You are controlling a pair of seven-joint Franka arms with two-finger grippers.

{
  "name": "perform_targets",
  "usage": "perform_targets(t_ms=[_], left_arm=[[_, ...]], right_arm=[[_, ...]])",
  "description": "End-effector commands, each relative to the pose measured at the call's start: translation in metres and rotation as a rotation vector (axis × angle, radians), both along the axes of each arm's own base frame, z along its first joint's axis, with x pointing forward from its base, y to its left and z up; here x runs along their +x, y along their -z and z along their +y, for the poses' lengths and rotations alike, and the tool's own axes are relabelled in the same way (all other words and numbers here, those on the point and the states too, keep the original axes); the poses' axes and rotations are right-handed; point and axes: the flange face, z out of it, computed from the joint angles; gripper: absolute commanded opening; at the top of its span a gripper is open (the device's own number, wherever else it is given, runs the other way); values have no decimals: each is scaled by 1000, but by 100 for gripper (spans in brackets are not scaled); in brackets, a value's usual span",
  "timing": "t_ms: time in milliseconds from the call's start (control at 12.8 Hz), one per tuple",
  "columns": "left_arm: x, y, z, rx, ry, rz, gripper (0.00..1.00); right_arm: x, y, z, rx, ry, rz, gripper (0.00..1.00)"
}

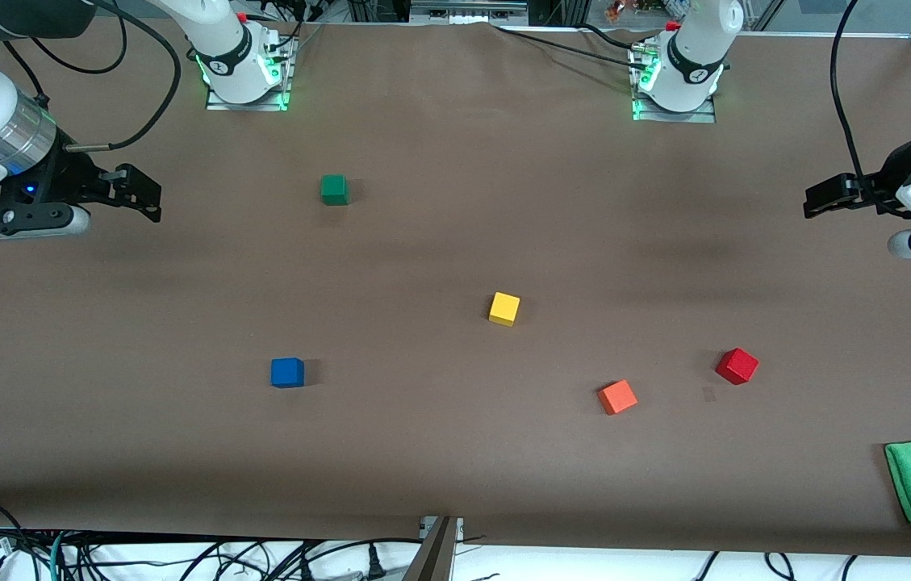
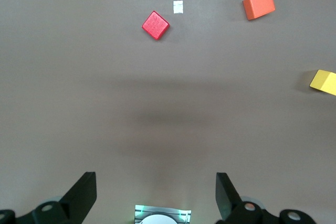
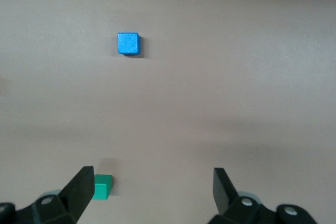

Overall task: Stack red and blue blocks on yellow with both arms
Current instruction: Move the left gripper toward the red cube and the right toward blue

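front view: the yellow cube (image 1: 504, 309) sits mid-table; the red cube (image 1: 737, 365) lies toward the left arm's end, the blue cube (image 1: 287, 372) toward the right arm's — each arm has its own block nearer. left wrist view: the left gripper (image 2: 156, 195) hangs open, empty, red cube apart. right wrist view: the right gripper (image 3: 153, 192) likewise open — empty, blue cube apart.

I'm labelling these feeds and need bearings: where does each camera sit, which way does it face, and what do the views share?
Front view: high across the brown table, facing both white arms; open left gripper and right gripper hang above its ends.
Left wrist view: looks down past its open fingers at the small red cube, orange cube, yellow cube.
Right wrist view: looks down at the blue cube and green cube.
Shared: front and left wrist views both show red.
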Motion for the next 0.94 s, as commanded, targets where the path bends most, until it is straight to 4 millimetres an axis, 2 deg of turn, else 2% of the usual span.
perform_targets(t_ms=[0, 156, 390, 546, 624, 702, 858], left_arm=[[12, 13, 9, -31, 3, 26, 100], [24, 36, 16, -47, 17, 44, 100], [64, 107, 16, -80, 139, 14, 100], [89, 175, 21, -129, 265, 28, 100], [100, 212, 23, -144, 315, 19, 100], [103, 243, 24, -132, 355, 8, 100], [97, 290, 20, -80, 472, -42, 100]], right_arm=[[3, 4, 5, -4, -15, 20, 100], [1, 4, 14, -1, -29, 17, 100], [-1, 11, 26, 0, -53, 25, 100], [18, 51, 33, 15, -50, 39, 100], [34, 81, 40, 19, -47, 45, 100], [50, 112, 47, 35, -41, 35, 100], [82, 180, 53, 35, -34, -3, 100]])
